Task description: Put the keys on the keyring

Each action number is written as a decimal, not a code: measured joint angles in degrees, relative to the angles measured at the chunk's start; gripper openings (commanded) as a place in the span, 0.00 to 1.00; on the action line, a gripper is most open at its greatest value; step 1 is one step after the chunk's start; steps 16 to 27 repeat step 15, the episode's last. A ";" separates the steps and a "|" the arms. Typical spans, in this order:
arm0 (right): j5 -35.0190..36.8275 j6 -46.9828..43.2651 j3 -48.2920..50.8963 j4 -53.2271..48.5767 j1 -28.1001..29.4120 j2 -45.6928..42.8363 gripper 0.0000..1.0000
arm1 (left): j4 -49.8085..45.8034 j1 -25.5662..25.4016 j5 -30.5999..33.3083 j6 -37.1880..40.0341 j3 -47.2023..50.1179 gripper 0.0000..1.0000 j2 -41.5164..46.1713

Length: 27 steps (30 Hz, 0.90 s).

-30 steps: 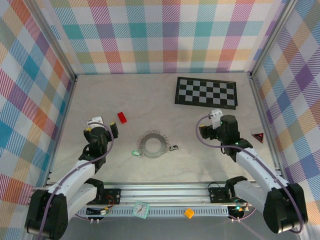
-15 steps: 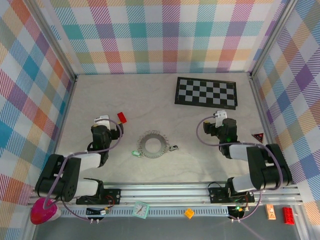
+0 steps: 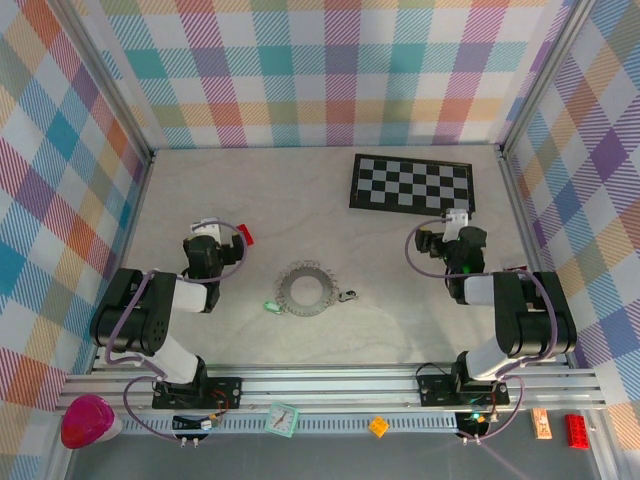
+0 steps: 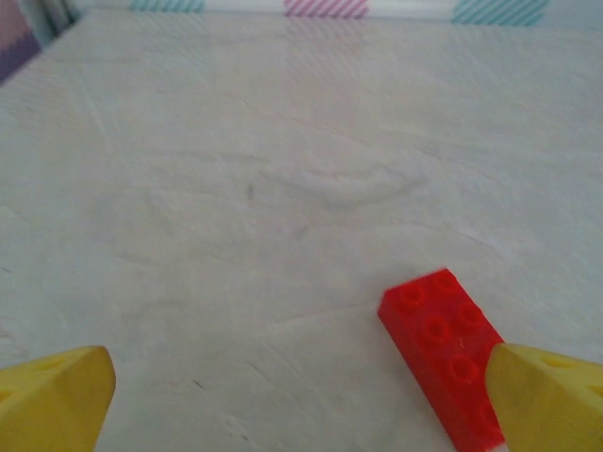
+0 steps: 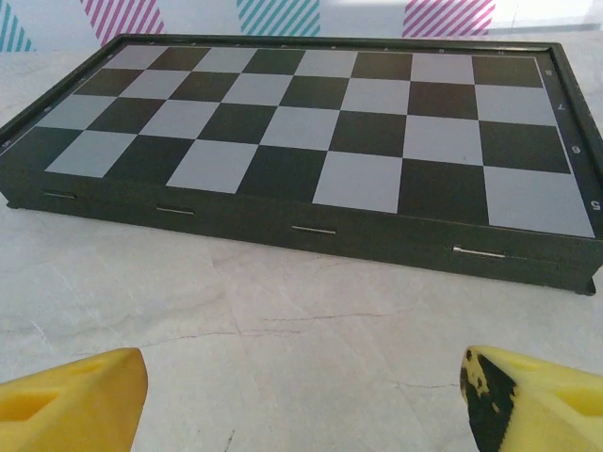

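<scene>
Left gripper (image 4: 301,405): yellow fingertips spread wide with nothing between them, low over the table (image 3: 300,190). Right gripper (image 5: 301,395): likewise spread wide and holding nothing.

Keyring (image 3: 305,290): lies flat on the table at mid-width, nearer the near edge than the far wall, between the two arms and well apart from both grippers. Green-headed key (image 3: 270,307): at the ring's near-left rim. Black-headed key (image 3: 346,296): at the ring's right rim. From the overhead view it cannot be told whether either key is threaded on the ring.

Red studded block (image 4: 443,348): far-left of the ring, just beside one fingertip of the left gripper. Chessboard (image 5: 311,122): flat at the far right, directly ahead of the right gripper, with bare table between the two. Plaid walls (image 3: 300,70): enclose the table on the left, right and far sides.
</scene>
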<state>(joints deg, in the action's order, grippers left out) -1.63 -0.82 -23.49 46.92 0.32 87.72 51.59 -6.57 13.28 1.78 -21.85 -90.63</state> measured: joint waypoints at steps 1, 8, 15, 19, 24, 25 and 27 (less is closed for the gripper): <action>-0.02 0.04 0.00 -0.17 0.00 0.00 0.87 | -0.04 -0.22 0.63 0.00 0.00 1.00 0.00; -0.42 0.42 0.00 -0.74 0.00 0.00 0.89 | -0.81 0.02 1.66 -0.07 -0.15 1.00 0.00; -0.42 0.39 0.00 -0.94 0.00 0.00 0.99 | -1.99 1.14 -0.66 -0.44 -0.81 1.00 0.00; -0.42 0.39 0.00 -0.94 0.00 0.00 0.99 | -1.99 1.14 -0.66 -0.44 -0.81 1.00 0.00; -0.42 0.39 0.00 -0.94 0.00 0.00 0.99 | -1.99 1.14 -0.66 -0.44 -0.81 1.00 0.00; -0.42 0.39 0.00 -0.94 0.00 0.00 0.99 | -1.99 1.14 -0.66 -0.44 -0.81 1.00 0.00; -0.42 0.39 0.00 -0.94 0.00 0.00 0.99 | -1.99 1.14 -0.66 -0.44 -0.81 1.00 0.00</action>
